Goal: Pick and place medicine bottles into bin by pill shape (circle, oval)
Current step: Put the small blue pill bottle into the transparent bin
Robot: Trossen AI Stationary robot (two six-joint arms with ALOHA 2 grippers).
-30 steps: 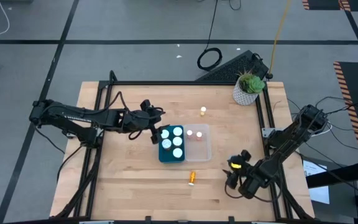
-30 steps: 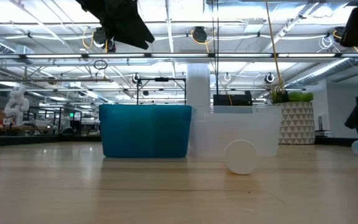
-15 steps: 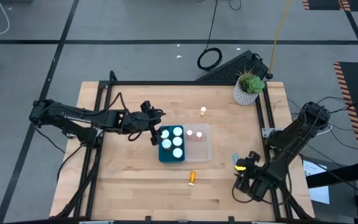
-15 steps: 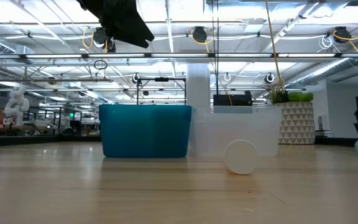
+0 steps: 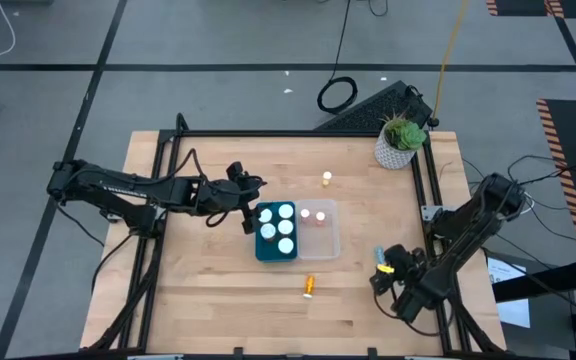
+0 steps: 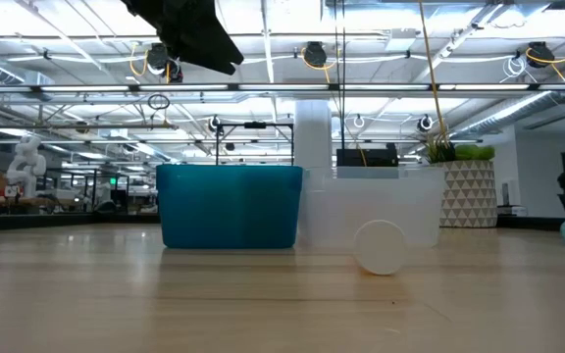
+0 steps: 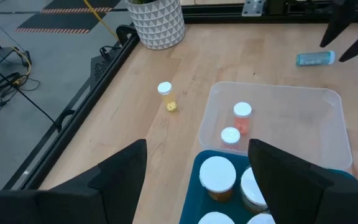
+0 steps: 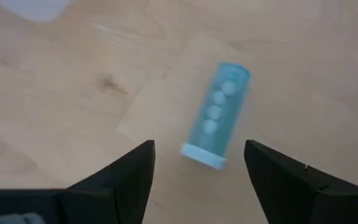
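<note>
Right gripper (image 8: 194,180) is hovering, fingers apart, lining up your grab on the slim teal plastic bottle (image 8: 216,116) lying sideways. Left gripper (image 7: 197,171), also apart, is waiting over the teal bin (image 5: 268,247), probably after a drop.

Bare wood around the lying teal bottle (image 8: 217,116).

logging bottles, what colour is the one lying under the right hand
Teal bottle with a white cap, lying on its side below the open right hand; the right wrist view shows it best.
</note>
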